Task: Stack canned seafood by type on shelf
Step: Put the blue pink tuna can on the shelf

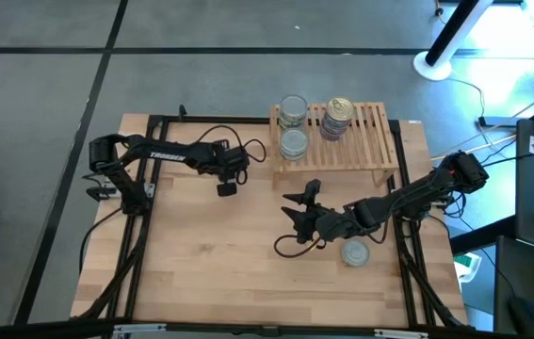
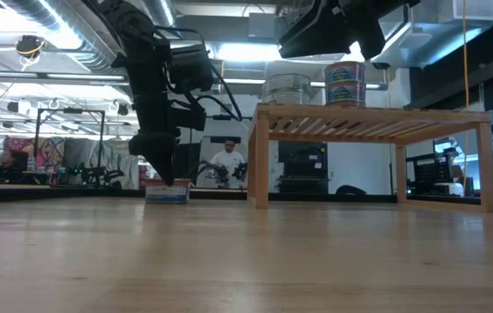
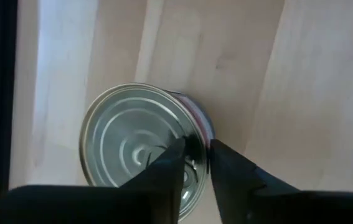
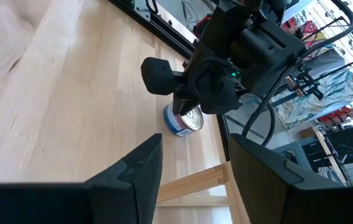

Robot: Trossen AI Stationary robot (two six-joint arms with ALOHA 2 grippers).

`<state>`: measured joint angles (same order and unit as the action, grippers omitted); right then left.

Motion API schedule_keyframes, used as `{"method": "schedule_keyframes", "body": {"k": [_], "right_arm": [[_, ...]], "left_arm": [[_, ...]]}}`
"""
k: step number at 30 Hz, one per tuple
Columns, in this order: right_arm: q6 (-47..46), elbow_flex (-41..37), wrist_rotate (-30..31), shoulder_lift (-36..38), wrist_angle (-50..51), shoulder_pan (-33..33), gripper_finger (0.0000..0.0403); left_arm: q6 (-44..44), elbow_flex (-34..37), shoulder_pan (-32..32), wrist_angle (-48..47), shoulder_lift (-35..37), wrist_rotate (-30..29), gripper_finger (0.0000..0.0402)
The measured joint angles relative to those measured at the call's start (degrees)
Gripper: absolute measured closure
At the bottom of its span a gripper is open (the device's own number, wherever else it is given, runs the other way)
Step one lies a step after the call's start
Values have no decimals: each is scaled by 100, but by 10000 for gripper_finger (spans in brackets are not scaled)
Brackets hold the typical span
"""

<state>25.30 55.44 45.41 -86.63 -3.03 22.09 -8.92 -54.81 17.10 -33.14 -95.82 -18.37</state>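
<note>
A small round can (image 3: 132,140) with a silver-grey top and a blue-and-red label stands upright on the plank table (image 1: 210,264), left of the shelf (image 1: 370,141). My left gripper (image 3: 196,158) reaches down onto it and is closing on it; in the high view the gripper (image 1: 226,186) hides the can. On the shelf two silver-topped cans (image 1: 293,127) stand at the left end, with a gold-topped stack (image 1: 339,118) beside them. My right gripper (image 1: 299,205) hangs open above the middle of the table, with nothing between its fingers. My left gripper is closing on the can's rim (image 3: 196,127) on one side between its two fingers. One finger (image 3: 173,163) rests on the silver top, the other finger (image 3: 226,167) is outside the side wall. The fingers slant steeply down from above. The can's bottom (image 2: 166,199) stays on the table.
Another silver-topped can (image 1: 354,251) stands on the table close to the right arm, near the front right. A black frame (image 1: 153,151) borders the table's left and right sides. Bare wood lies between the grippers and the near edge. People show in the room behind.
</note>
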Motion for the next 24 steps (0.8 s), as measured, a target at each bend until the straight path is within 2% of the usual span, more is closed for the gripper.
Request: {"method": "schedule_keyframes", "body": {"k": [7, 19, 24], "right_arm": [[0, 0, -4, 0, -2, 0, 219], [4, 0, 2, -2, -11, -12, 215], [1, 0, 77, -2, -45, -158, 168]], "left_arm": [[136, 9, -2, -32, -5, -105, 394], [150, 13, -2, -34, -12, -97, 397], [150, 15, -2, -32, -12, -92, 399]]}}
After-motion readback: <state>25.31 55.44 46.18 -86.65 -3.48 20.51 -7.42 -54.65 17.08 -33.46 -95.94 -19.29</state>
